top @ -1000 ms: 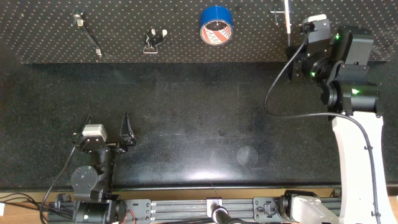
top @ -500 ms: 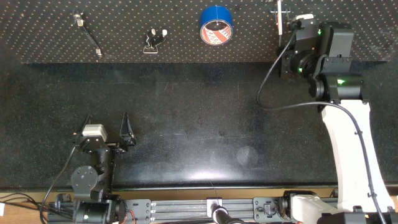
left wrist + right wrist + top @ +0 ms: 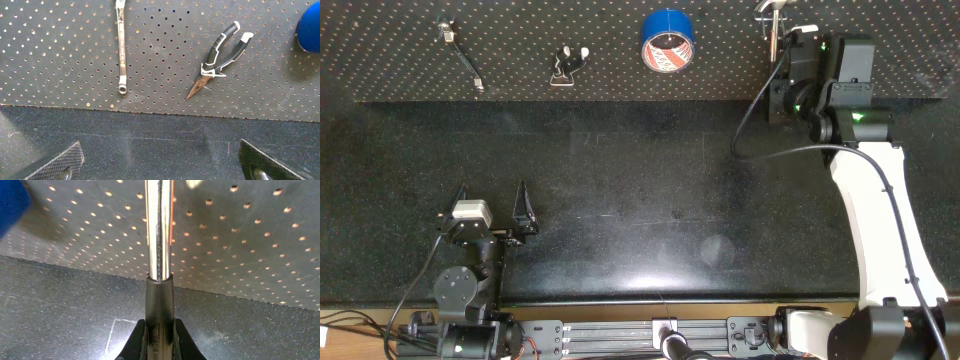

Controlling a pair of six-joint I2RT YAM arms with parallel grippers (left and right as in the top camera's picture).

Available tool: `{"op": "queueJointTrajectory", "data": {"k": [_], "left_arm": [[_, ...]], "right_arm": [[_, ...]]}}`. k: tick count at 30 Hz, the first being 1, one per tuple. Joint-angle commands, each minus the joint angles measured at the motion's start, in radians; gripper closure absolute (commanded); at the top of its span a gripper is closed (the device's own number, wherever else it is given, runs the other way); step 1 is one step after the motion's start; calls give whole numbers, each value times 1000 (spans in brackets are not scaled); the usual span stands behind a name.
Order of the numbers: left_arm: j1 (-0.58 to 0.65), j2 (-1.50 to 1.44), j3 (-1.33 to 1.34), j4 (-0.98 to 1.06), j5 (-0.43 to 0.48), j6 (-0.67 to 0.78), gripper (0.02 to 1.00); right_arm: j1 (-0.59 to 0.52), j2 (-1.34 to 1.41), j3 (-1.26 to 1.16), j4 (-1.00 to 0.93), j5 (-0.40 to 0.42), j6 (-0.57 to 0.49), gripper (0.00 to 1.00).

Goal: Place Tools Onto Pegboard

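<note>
1. While the right claw [image 3: 159,342] is clamped tight on the dark handle of a long tool [image 3: 159,230], with its bright metal shaft lying up against the pegboard [image 3: 260,245], we judge the step in hand to be hanging this tool at the board's right end.
2. A wrench [image 3: 121,47], pliers [image 3: 217,57] and a blue tape roll [image 3: 668,42] already hang on the board, so we take this tool for the last piece.
3. The next move, as we read it, calls for seating the tool's head on a hook. Only then should the claw open and back straight off without dragging the tool loose.
4. The left claw [image 3: 492,200] stands wide open and holds nothing. It is well above the counter [image 3: 650,180] near its own base, well apart from the board.
5. The tool's head is partly cut off at the overhead view's top edge. We therefore cannot tell what kind of tool it is or whether it has caught a hook, and we cannot make out any hook.
</note>
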Motion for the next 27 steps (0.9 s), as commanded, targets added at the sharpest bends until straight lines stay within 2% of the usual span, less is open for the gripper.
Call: {"op": "queueJointTrajectory", "data": {"k": [1,2,4,5,6,9,11,13,27], "left_arm": [[5,-10,-2,-7,6,13,23],[5,-10,-2,-7,6,13,23],[5,-10,-2,-7,6,13,23],[5,-10,-2,-7,6,13,23],[5,-10,-2,-7,6,13,23],[5,-10,-2,-8,6,13,23],[5,-10,-2,-7,6,13,23],[5,-10,-2,-7,6,13,23],[5,-10,-2,-7,6,13,23]], "right_arm": [[1,43,23,-8,30,19,921],[2,47,23,-11,30,19,792],[2,47,23,-18,30,19,741],[2,47,23,-19,29,19,658],[2,47,23,-19,29,19,498],[2,47,23,-20,29,19,400],[2,47,23,-19,29,19,154],[2,43,23,-18,29,19,34],[13,-323,23,-19,11,19,27]]}}
